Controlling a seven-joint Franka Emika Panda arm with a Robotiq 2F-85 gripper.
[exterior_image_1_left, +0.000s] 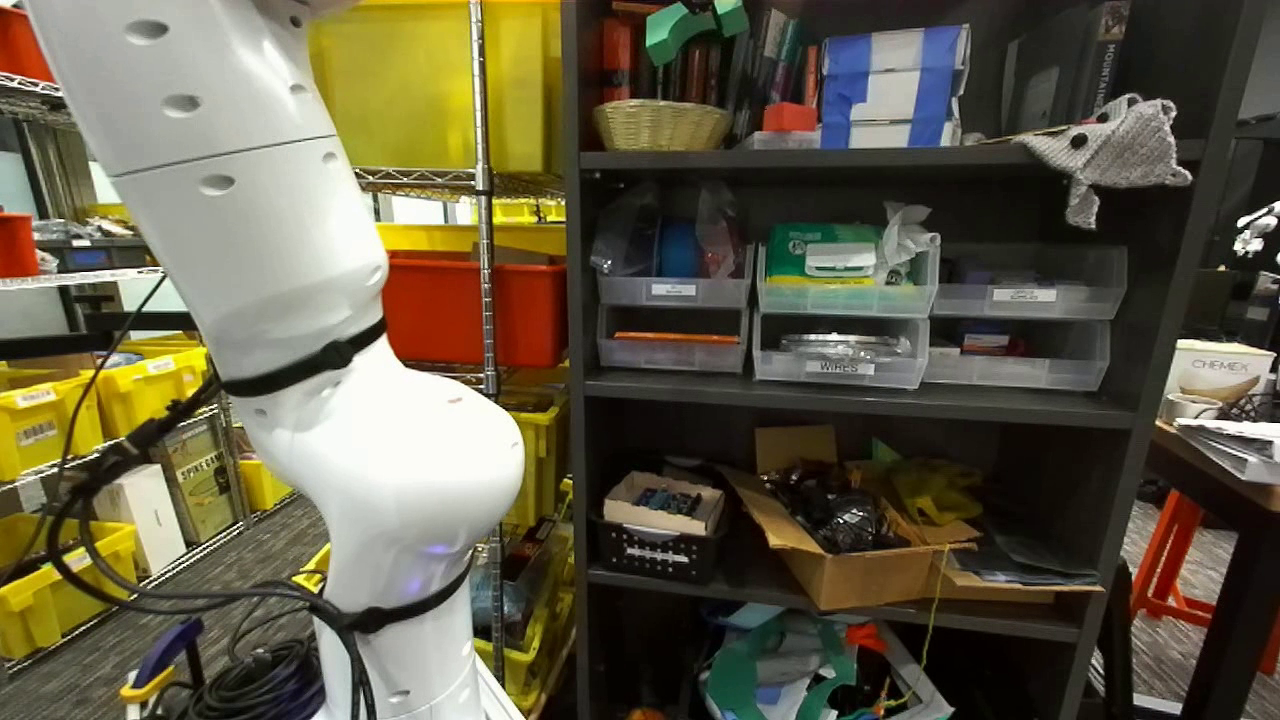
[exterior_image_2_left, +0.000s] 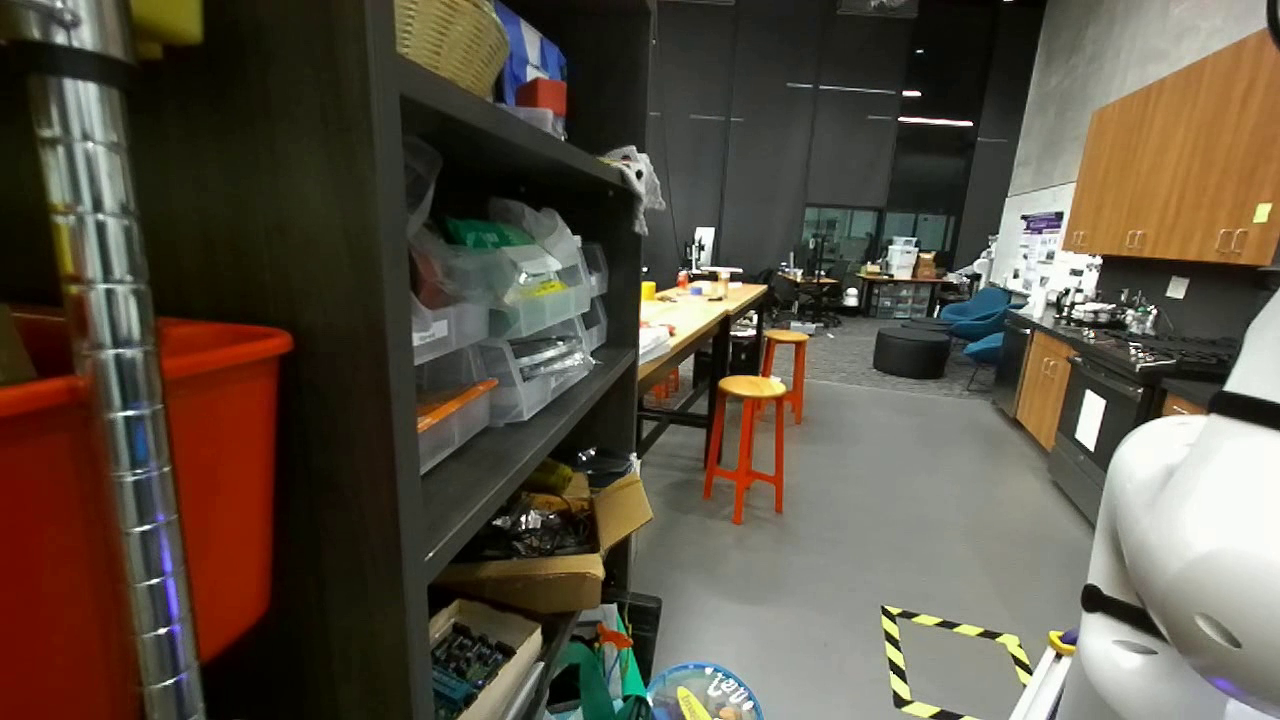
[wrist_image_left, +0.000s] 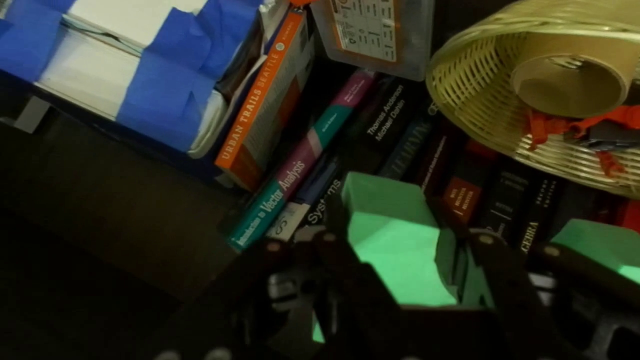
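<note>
- Site type: kitchen-equipped robotics lab.
- Exterior view, 9 o'clock: robot arm; 3 o'clock: WIRES bin.
- Exterior view, 3 o'clock: kitchen range.

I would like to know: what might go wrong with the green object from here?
The green object sticks out beyond the jaws, so an end might catch the wicker basket. The basket stands near the front edge of the upper shelf; a bump may tip it and spill the cardboard roll inside. Books behind it could be struck.
</note>
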